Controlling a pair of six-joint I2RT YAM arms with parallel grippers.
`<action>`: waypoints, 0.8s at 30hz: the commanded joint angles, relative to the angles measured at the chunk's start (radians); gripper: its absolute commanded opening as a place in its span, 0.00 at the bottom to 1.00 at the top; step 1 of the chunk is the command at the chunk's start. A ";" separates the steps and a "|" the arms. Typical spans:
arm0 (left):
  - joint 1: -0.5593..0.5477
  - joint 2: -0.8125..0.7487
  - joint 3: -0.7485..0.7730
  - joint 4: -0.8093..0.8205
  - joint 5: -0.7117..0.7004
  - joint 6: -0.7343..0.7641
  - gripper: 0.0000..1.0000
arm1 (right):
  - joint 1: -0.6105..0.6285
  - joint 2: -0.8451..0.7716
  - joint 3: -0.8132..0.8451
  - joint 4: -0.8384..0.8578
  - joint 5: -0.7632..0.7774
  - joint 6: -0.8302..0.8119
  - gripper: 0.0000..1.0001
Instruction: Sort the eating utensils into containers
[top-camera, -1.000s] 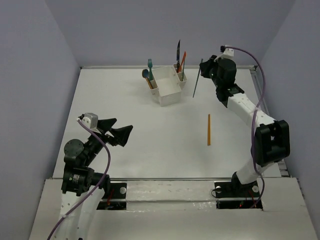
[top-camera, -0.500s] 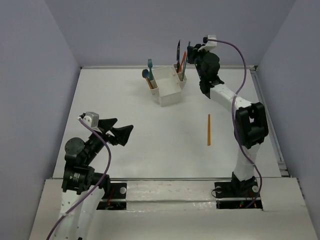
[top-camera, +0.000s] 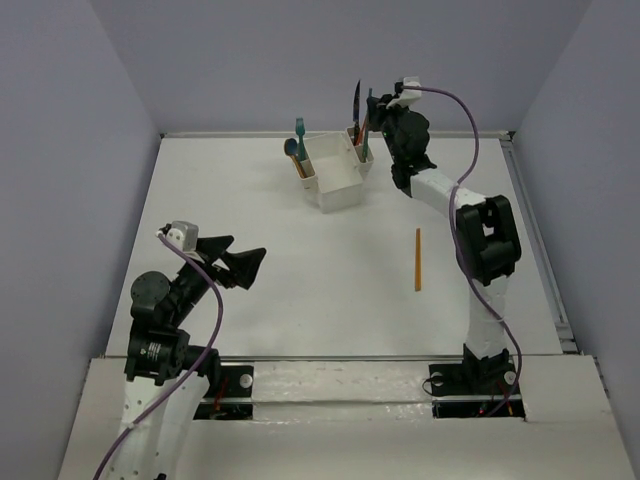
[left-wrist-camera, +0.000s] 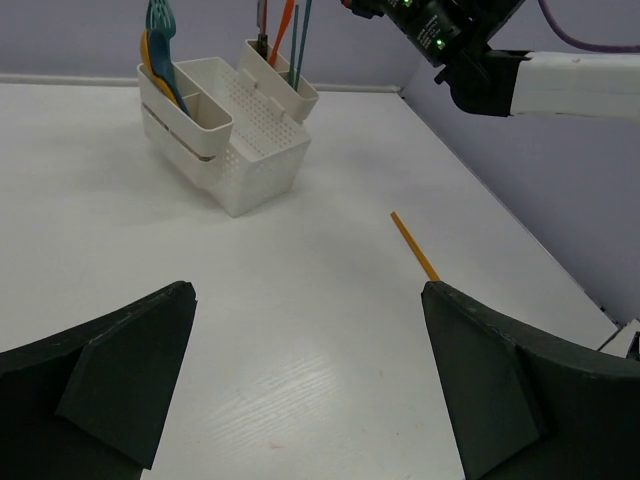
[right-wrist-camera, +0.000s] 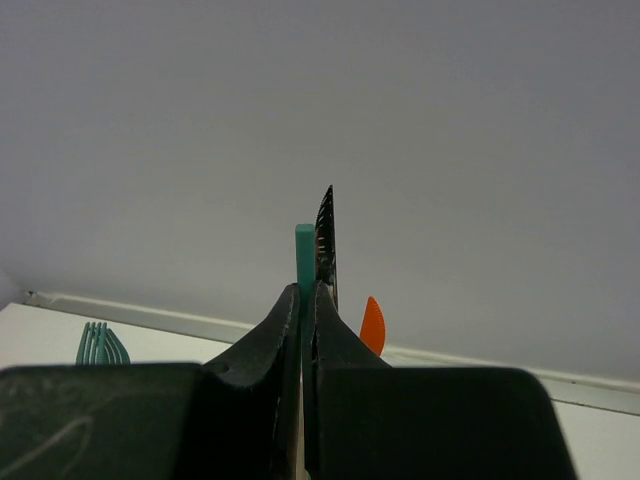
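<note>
- At the far middle of the table (top-camera: 300, 290): one white plastic caddy (top-camera: 340, 196), set at an angle, with a narrow slot on its left and right sides.
- Left slot, three utensils standing: teal fork (top-camera: 299, 127) with tines up, blue spoon (top-camera: 290, 147), orange spoon (top-camera: 298, 166).
- Right slot, four utensils: dark-handled steel knife (top-camera: 356, 100) with its serrated blade up, orange plastic knife (top-camera: 366, 116) leaning beside it, two teal chopsticks.
- Count: seven utensils in the caddy, three in the left slot and four in the right.
- Right gripper (top-camera: 378, 112) is above the right slot with its arm reaching far forward. The wrist view shows its fingers (right-wrist-camera: 270, 330) pinched on one teal chopstick, the square tip poking up between them.
- The left wrist view shows the held teal chopstick's lower end down inside the slot.
- One slim orange stick (top-camera: 417, 260) lies flat on the table, well apart from the caddy, on the right half. Nothing touches it. Too thin to tell what kind of thing it is.
- Left gripper (left-wrist-camera: 307, 292) has its jaws spread wide and holds nothing. It hangs over the near left part of the table, aimed toward the caddy.
</note>
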 joint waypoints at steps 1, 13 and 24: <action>0.014 0.009 0.006 0.044 0.015 0.012 0.99 | -0.002 0.007 0.007 0.123 -0.025 -0.024 0.00; 0.023 0.023 0.003 0.050 0.023 0.013 0.99 | -0.002 0.001 -0.044 0.060 -0.048 -0.046 0.29; 0.052 0.027 -0.001 0.056 0.034 0.012 0.99 | -0.002 -0.296 -0.076 -0.299 0.010 0.002 0.74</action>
